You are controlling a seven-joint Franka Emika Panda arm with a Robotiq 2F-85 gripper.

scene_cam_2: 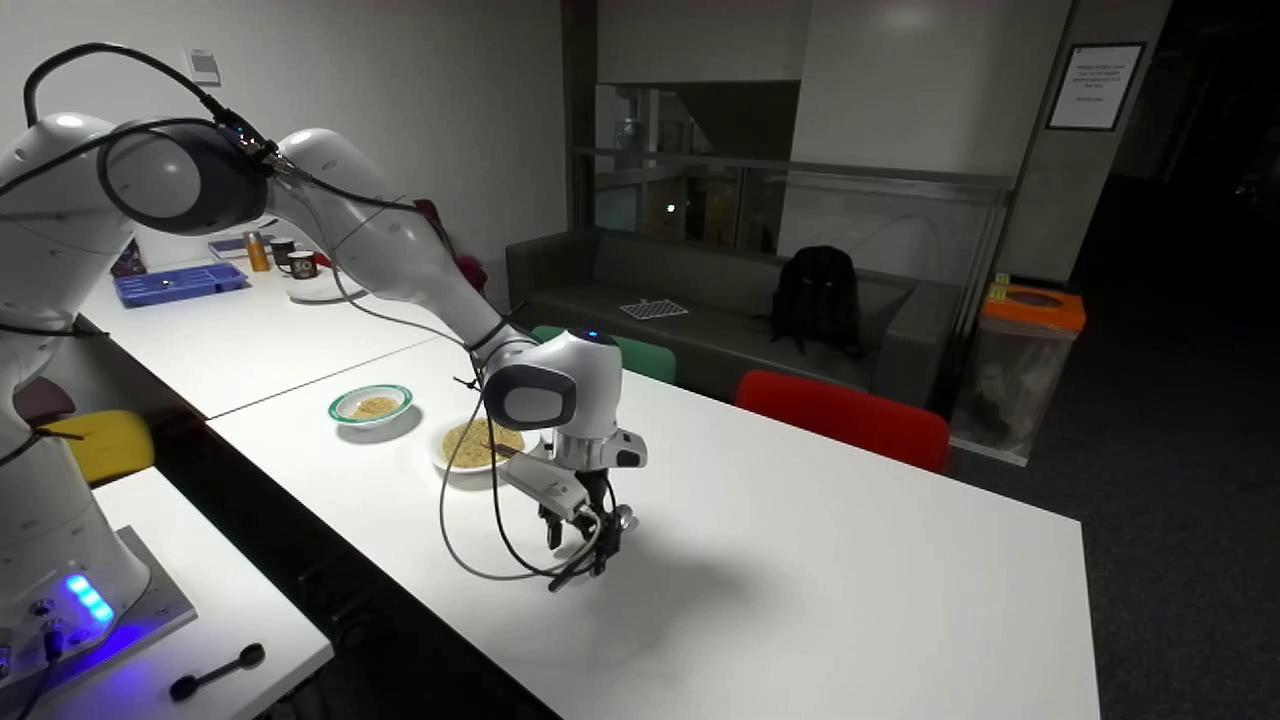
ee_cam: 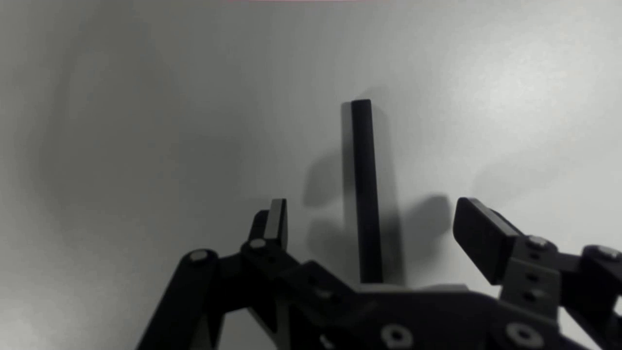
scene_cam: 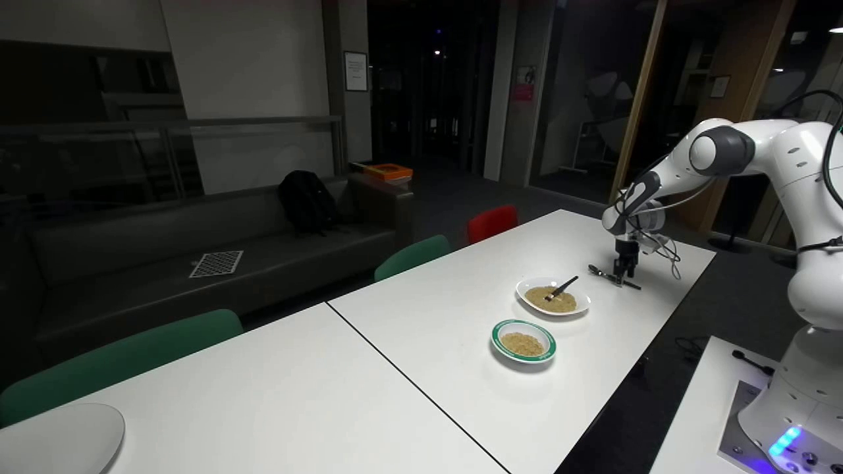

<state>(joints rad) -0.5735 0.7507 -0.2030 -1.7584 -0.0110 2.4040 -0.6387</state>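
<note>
My gripper [ee_cam: 372, 224] is open and points down, low over the white table [scene_cam: 428, 316]. A utensil with a straight black handle [ee_cam: 367, 189] lies on the table between the two fingers. Neither finger touches it in the wrist view. Its silver head [scene_cam: 595, 270] shows in both exterior views [scene_cam_2: 626, 517], but my gripper body hides it in the wrist view. The gripper [scene_cam: 624, 268] also shows in both exterior views [scene_cam_2: 582, 545]. Near it stands a white dish [scene_cam: 581, 309] of tan grains with a dark-handled utensil [scene_cam: 563, 288] in it.
A green-rimmed bowl [scene_cam: 551, 343] of grains stands beyond the dish. A white plate [scene_cam_2: 325, 291], blue tray [scene_cam_2: 180, 284], mugs [scene_cam_2: 302, 264] and an orange bottle [scene_cam_2: 256, 252] stand farther along. Red [scene_cam_2: 845, 418] and green [scene_cam: 411, 257] chairs line the table. Cables [scene_cam_2: 497, 530] hang around the wrist.
</note>
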